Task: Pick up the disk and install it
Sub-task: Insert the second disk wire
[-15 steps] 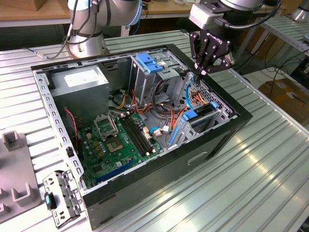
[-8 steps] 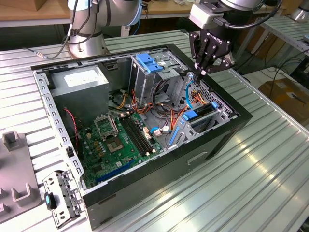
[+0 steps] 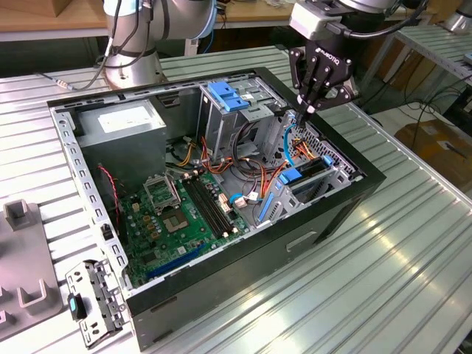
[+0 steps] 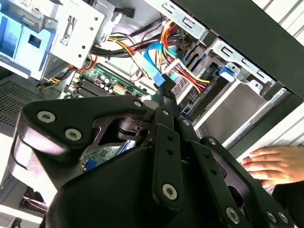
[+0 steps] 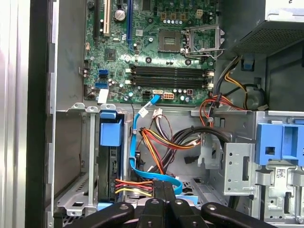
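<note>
Ribbed metal table [image 3: 413, 243]; wooden bench [image 3: 44, 18] behind; cardboard box [image 3: 439, 144] on floor.

matt black claw [image 3: 308, 108]; glossy green motherboard [image 3: 184, 214]; ribbed bare-metal table [image 3: 383, 273]; blue plastic latch [image 3: 227, 96]

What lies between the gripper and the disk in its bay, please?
In the first wrist view, a blue cable and coloured wires run between gripper and disk.

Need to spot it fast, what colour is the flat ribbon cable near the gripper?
Light blue cable, clearest in the first wrist view.
</note>
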You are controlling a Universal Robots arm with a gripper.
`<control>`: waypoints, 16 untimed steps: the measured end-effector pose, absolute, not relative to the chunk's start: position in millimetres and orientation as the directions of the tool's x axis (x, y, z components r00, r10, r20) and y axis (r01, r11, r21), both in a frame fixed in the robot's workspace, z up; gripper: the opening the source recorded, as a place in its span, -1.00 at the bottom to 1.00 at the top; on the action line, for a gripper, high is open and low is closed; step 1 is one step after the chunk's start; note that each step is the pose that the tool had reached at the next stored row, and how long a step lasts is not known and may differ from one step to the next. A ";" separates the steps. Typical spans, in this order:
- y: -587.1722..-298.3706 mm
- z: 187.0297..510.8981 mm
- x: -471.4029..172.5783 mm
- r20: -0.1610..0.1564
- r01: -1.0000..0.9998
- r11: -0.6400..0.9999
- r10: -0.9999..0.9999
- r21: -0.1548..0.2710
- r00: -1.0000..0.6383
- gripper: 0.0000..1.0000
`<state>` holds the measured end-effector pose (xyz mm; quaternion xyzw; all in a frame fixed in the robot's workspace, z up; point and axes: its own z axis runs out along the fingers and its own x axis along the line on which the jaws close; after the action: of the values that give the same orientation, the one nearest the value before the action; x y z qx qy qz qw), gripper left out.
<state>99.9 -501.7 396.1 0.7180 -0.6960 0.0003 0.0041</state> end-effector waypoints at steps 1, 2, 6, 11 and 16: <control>-500.6 395.7 100.8 0.019 -0.999 -0.031 -0.999 0.009 0.031 -0.79; -499.9 395.5 101.4 0.030 -0.999 -0.031 -0.999 0.011 0.031 -0.79; -495.6 394.2 103.4 0.073 -0.999 -0.029 -0.997 0.019 0.031 -0.79; -484.6 393.7 103.8 0.088 -0.999 -0.027 -0.996 0.021 0.029 -0.79; -477.2 393.6 103.9 0.098 -0.999 -0.026 -0.995 0.021 0.028 -0.79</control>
<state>103.9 -477.2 393.6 0.7158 -0.6966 0.0279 0.0417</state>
